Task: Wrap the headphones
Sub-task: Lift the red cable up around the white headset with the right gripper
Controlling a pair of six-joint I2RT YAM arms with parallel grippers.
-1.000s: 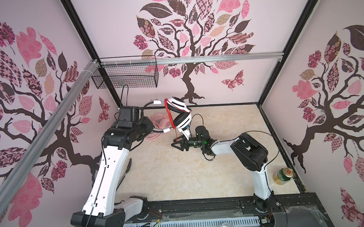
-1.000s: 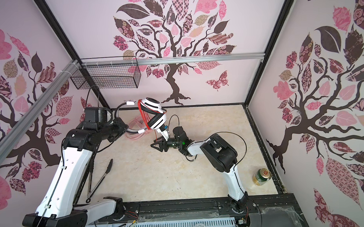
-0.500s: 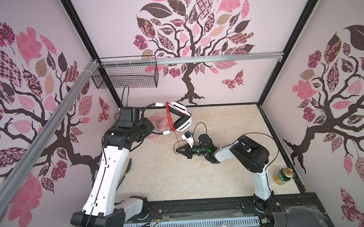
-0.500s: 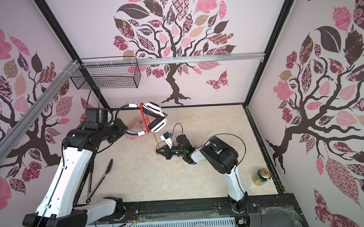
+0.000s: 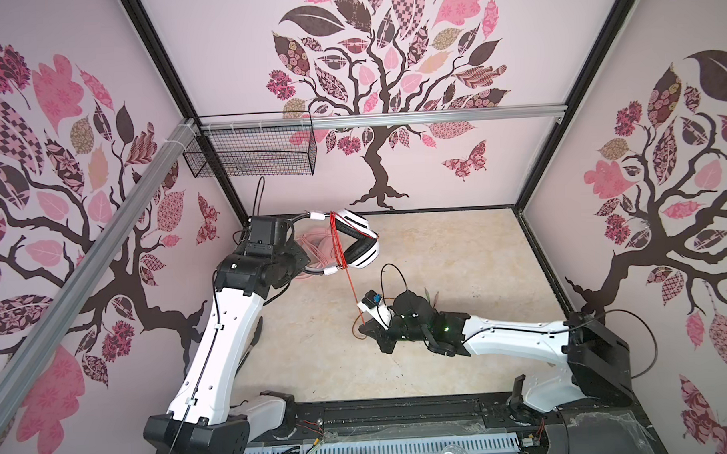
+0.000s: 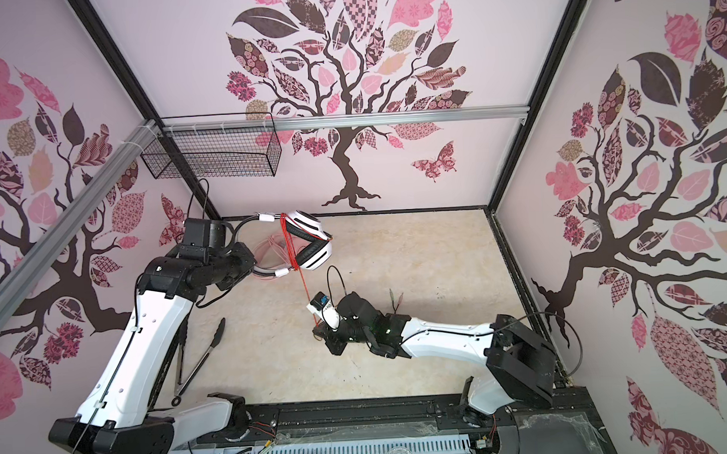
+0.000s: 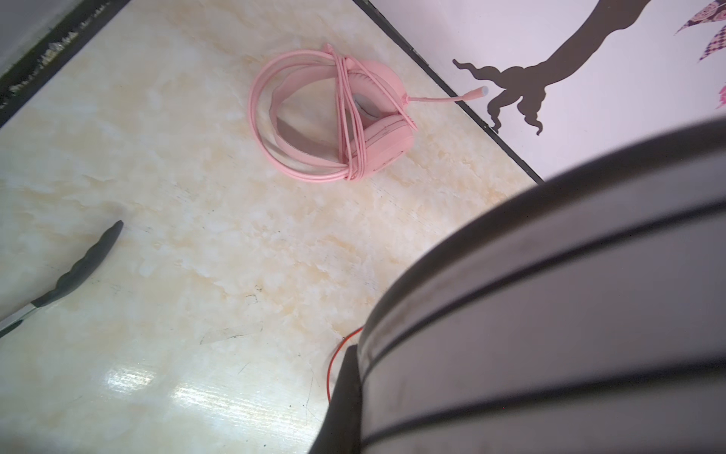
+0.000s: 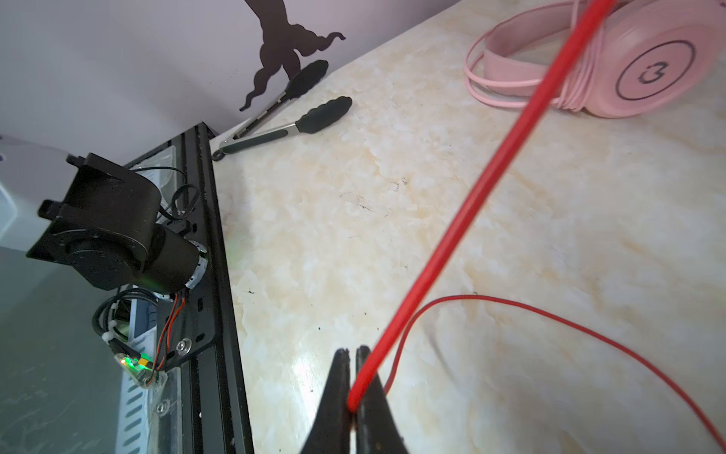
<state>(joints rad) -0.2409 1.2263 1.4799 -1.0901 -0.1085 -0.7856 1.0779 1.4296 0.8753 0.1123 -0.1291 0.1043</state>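
Item one, white headset [image 5: 356, 245]: raised over the table [image 5: 437, 254] at 11 o'clock, its band clamped in my closed left gripper [image 5: 297, 261] so turns can pass around it. Item two, red cable [image 8: 471, 204]: pinched in my closed right gripper [image 8: 352, 357] at 5 o'clock from that headset, taut for winding. Item three, pink headset [image 7: 353, 118]: already bound, lying on the table beneath.

Both top views look steeply down from the front, sharing the whole counter [image 5: 437, 254]. The left wrist camera peers closely past the white headset [image 7: 550, 314]; the right, low along its pincer [image 8: 352, 352] and the red cable [image 8: 471, 204]. Both see the pink headset [image 7: 387, 137].
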